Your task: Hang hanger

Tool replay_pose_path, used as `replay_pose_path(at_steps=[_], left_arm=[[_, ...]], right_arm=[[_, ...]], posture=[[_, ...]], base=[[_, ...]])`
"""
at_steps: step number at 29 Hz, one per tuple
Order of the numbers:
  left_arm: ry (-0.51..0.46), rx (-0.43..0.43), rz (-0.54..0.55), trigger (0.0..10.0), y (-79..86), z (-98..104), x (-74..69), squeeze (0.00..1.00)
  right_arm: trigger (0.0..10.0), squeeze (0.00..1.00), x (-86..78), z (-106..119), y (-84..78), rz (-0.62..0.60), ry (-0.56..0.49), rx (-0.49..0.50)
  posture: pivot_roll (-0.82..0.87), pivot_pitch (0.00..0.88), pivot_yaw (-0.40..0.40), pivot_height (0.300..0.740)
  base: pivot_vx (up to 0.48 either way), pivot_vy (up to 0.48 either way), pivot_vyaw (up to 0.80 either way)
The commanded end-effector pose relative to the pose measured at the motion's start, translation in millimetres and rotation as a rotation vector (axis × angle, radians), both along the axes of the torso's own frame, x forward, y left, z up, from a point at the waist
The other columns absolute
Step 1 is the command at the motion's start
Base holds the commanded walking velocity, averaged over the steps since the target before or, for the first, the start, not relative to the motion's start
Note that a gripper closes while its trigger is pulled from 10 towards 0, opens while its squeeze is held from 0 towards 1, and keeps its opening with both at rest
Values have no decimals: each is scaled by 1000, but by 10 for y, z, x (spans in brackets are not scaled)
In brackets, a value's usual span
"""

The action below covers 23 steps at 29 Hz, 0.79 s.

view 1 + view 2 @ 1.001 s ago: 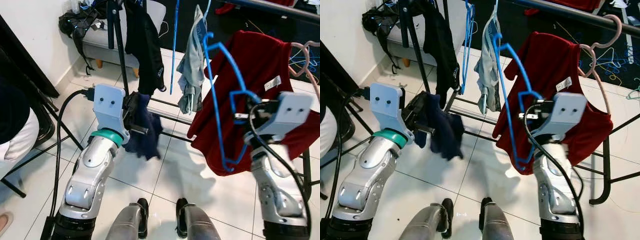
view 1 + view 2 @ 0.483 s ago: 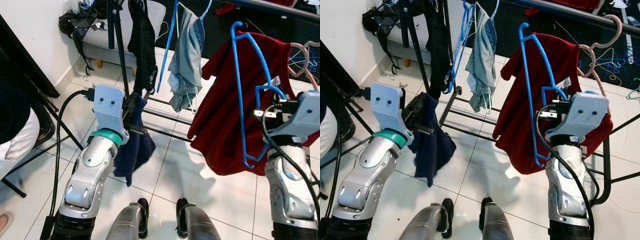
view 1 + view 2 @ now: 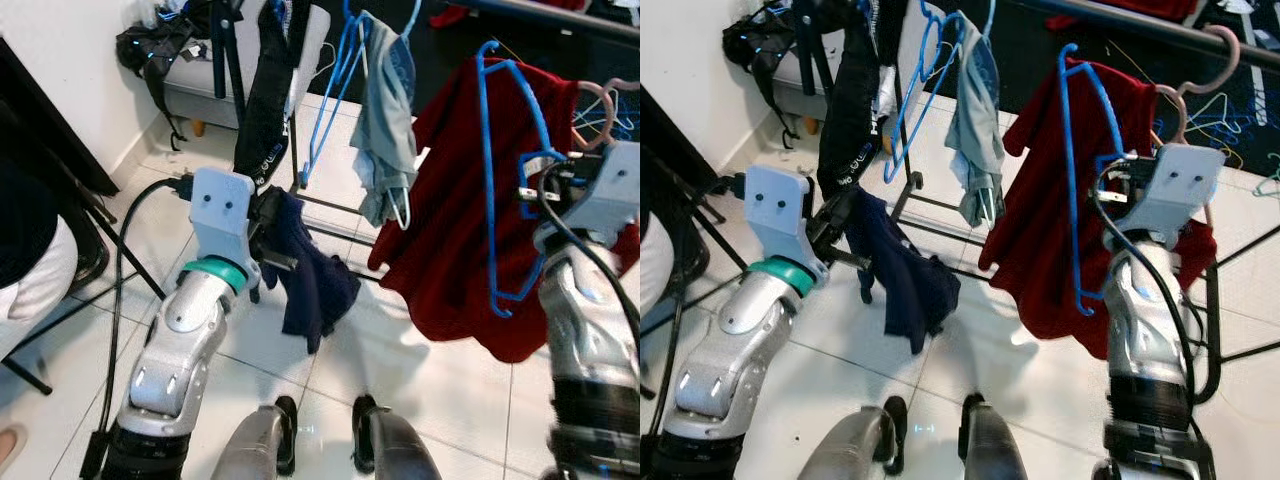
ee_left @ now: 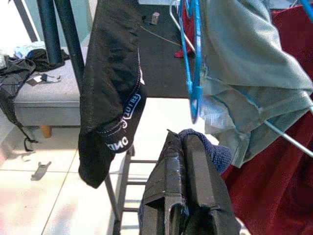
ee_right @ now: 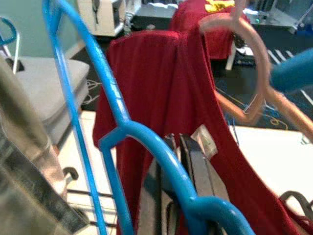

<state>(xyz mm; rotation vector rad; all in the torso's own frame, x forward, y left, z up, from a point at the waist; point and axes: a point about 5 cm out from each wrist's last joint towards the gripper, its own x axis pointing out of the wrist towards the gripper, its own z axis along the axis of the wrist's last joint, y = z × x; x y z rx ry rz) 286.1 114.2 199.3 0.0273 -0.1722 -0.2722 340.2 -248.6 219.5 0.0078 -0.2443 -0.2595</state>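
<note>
The right hand (image 3: 1118, 190) grips a thin blue plastic hanger (image 3: 1080, 170), held sideways on the right, its hook at the gripper and one shoulder tip just below the dark rail (image 3: 1160, 35), against a limp red shirt (image 3: 1040, 230). To hang it well, I would turn it hook up and lift until the hook clears the rail, then lower it beside the pink hanger (image 3: 1210, 60). The left hand (image 4: 183, 196) is clamped on a soft navy cloth (image 3: 315, 285). A grey garment (image 3: 385, 130) droops between them.
</note>
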Motion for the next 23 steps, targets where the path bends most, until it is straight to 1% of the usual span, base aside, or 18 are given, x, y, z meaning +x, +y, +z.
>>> replay_pose_path(at_steps=[1, 2, 4, 6, 9, 10, 12, 14, 15, 17, 19, 20, 23], left_arm=[[-11, 3, -2, 10000, 12, 21, -45, 0], [-9, 7, -3, 10000, 16, 19, -53, 0], [-9, 7, -3, 10000, 16, 19, -53, 0], [-10, 11, -4, 10000, 25, 27, -50, 0], [-11, 13, -3, 10000, 30, 35, -44, 0], [-14, 15, -3, 10000, 33, 47, -39, 0], [-14, 15, -3, 10000, 33, 47, -39, 0], [-19, 18, -4, 10000, 33, 56, -36, 0], [-19, 18, -4, 10000, 33, 56, -36, 0], [-21, 18, -2, 10000, 33, 58, -39, 0], [-21, 18, -2, 10000, 33, 58, -39, 0], [-21, 18, 0, 10000, 35, 59, -42, 0], [-21, 18, 0, 10000, 35, 59, -42, 0]], right_arm=[[10000, 0, 124, 37, -6, 32, 32, 12], [10000, 0, 242, 137, 18, 57, 35, 15], [10000, 0, 242, 137, 18, 57, 35, 15], [10000, 0, 384, 290, 53, 83, 33, 23], [10000, 0, 428, 351, 61, 85, 28, 28], [10000, 0, 485, 461, 84, 90, 11, 18], [10000, 0, 485, 461, 84, 90, 11, 18], [10000, 0, 588, 661, 150, 124, -14, 2], [10000, 0, 588, 661, 150, 124, -14, 2], [10000, 0, 650, 851, 210, 147, -45, -13], [10000, 0, 650, 851, 210, 147, -45, -13], [10000, 0, 670, 965, 231, 153, -69, -16], [10000, 0, 670, 965, 231, 153, -69, -16]], posture=[[-80, 194, 89, 740], [-73, 193, 91, 740], [-73, 193, 91, 740], [-68, 189, 96, 740], [-68, 189, 96, 740], [-65, 186, 98, 740], [-65, 186, 98, 740], [-63, 182, 94, 740], [-63, 182, 94, 740], [-61, 180, 90, 740], [-61, 180, 90, 740], [-61, 180, 90, 740], [-61, 180, 90, 740]], base=[[0, 0, 0], [0, 0, 0], [0, 0, 0], [0, 0, 0], [0, 0, 0], [0, 0, 0], [0, 0, 0], [0, 0, 0], [0, 0, 0], [0, 0, 0], [0, 0, 0], [0, 0, 0], [0, 0, 0]])
